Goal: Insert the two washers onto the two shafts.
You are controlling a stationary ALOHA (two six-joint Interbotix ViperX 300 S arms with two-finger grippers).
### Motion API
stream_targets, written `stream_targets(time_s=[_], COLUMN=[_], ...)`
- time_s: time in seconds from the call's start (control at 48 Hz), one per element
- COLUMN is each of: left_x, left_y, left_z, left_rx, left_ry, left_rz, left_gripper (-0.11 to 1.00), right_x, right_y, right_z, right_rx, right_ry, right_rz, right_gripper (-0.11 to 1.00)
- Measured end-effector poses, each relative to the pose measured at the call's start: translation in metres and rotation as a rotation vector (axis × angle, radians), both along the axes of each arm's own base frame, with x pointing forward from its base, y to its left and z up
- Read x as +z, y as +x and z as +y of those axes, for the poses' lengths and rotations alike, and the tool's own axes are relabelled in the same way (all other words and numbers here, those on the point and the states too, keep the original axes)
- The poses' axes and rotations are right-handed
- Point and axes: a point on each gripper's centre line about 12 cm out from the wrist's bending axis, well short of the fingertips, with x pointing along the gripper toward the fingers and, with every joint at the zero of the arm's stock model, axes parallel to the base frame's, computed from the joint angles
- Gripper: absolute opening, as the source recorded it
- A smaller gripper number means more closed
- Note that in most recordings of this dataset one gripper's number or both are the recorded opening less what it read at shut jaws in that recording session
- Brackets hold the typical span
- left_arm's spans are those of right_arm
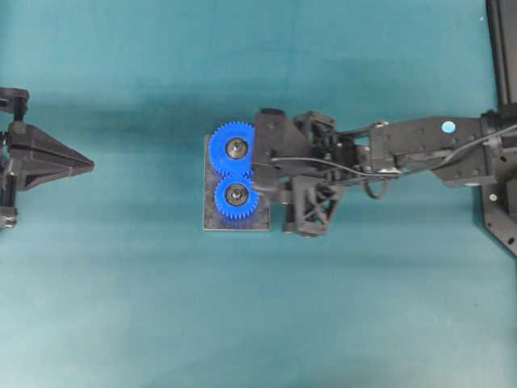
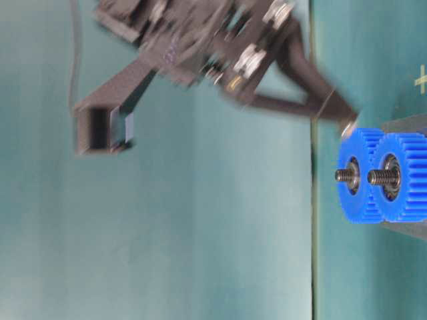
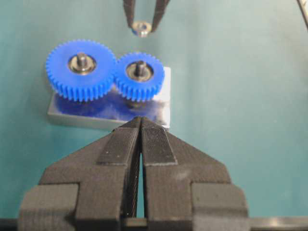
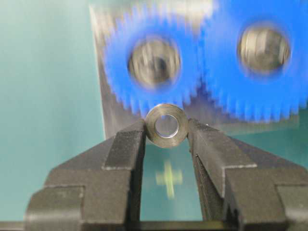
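A small steel washer (image 4: 166,126) is pinched by its rim between the fingertips of my right gripper (image 4: 166,129), its hole facing the camera. The same washer (image 3: 141,27) hangs just beyond the plate in the left wrist view. Two blue gears (image 1: 234,148) (image 1: 236,198) sit meshed on a metal plate (image 1: 242,226), each with a threaded shaft (image 3: 82,58) (image 3: 140,66) standing up from its centre. The washer is beside the gears, clear of both shafts. My left gripper (image 1: 89,166) is shut and empty, far to the left.
The teal table surface (image 1: 121,307) spreads wide around the plate. A black frame rail (image 1: 502,48) runs along the right edge. A yellow-green cross mark (image 4: 169,178) lies on the table under the right jaws.
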Motion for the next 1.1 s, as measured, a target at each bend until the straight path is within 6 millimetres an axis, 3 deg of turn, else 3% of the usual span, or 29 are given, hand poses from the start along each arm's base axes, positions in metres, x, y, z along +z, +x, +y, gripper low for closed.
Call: stream_targets(time_s=[0.437,1.103], left_x=[0.0,0.0], left_y=[0.0,0.0], left_z=[0.0,0.0], left_rx=[0.0,0.002], left_ry=[-0.001,-0.007], left_rz=[0.0,0.0], left_gripper=[0.0,0.0], right_x=[-0.012,-0.021], right_y=[0.028,0.035], right_z=[-0.001,0.004], right_rx=[-0.003,0.008], right_ry=[0.0,-0.002], right_rz=[0.011,0.037], right_gripper=[0.32,0.32])
